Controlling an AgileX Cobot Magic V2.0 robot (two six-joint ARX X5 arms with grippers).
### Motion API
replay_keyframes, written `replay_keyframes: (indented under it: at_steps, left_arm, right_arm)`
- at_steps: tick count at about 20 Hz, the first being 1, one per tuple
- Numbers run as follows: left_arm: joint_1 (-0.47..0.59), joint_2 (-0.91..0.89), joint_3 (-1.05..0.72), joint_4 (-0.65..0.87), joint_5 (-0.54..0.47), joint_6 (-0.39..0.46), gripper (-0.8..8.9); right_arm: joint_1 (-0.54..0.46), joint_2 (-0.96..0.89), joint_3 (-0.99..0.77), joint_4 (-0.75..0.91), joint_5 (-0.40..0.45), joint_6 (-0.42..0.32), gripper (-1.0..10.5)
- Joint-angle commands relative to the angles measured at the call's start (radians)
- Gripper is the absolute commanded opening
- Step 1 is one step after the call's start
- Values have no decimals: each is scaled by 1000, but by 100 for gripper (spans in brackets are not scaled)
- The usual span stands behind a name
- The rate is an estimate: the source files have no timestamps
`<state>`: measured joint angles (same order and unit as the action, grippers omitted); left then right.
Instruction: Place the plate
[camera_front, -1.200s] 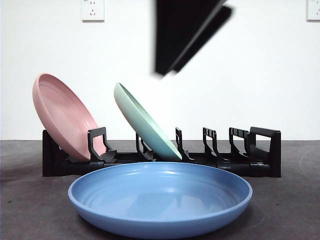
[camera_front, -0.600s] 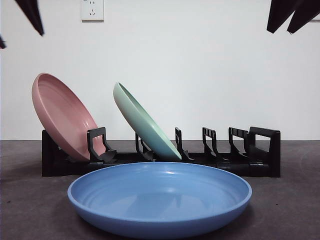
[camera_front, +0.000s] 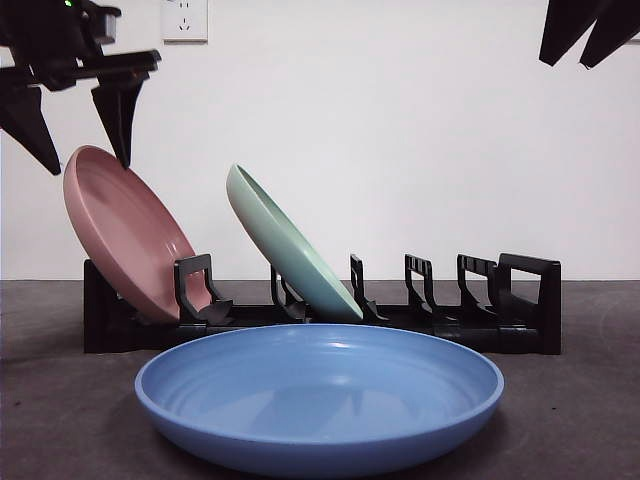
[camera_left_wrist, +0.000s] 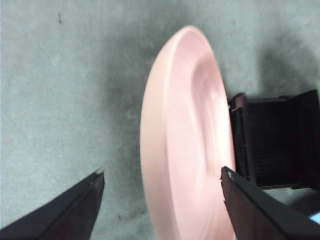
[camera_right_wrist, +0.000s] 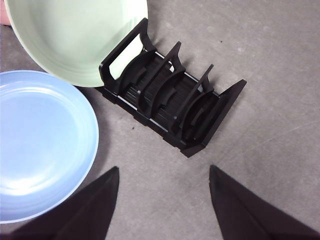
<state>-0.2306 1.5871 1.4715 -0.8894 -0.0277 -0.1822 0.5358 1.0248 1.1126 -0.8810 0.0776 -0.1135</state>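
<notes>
On the rack (camera_front: 320, 315) you've already got the pink plate (camera_front: 125, 235) and green plate (camera_front: 285, 245); the blue plate (camera_front: 320, 395) lies flat on the table (camera_front: 580, 420), unplaced. Left pincer (camera_front: 75, 125) spread wide over the pink one, right pincer (camera_right_wrist: 162, 200) released, waiting.

Setting is a robot test bench, not a home kitchen. A bare white wall (camera_front: 400, 150) with wall sockets (camera_front: 185, 19) backs a grey tabletop (camera_front: 580, 400).

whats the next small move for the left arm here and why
Probably lower the left gripper a little further so its open jaws straddle the top rim of the pink plate, then close. The jaws sit either side of that rim without touching it. The plate leans in the black rack; the right gripper waits high up.
</notes>
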Motion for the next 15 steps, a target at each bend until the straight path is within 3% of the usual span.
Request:
replay_keyframes:
  at_steps: [1, 6, 12, 15]
  left_arm:
    - [-3, 12, 26, 16, -6, 10, 265]
    - [-3, 10, 27, 26, -6, 10, 25]
    - [-3, 6, 76, 1, -8, 10, 16]
    - [-3, 6, 142, -63, -61, 17, 16]
  right_arm:
    - [5, 6, 14, 4, -3, 28, 286]
    - [5, 6, 14, -2, -3, 29, 286]
    - [5, 6, 14, -12, -3, 36, 286]
    - [5, 6, 14, -14, -3, 36, 286]
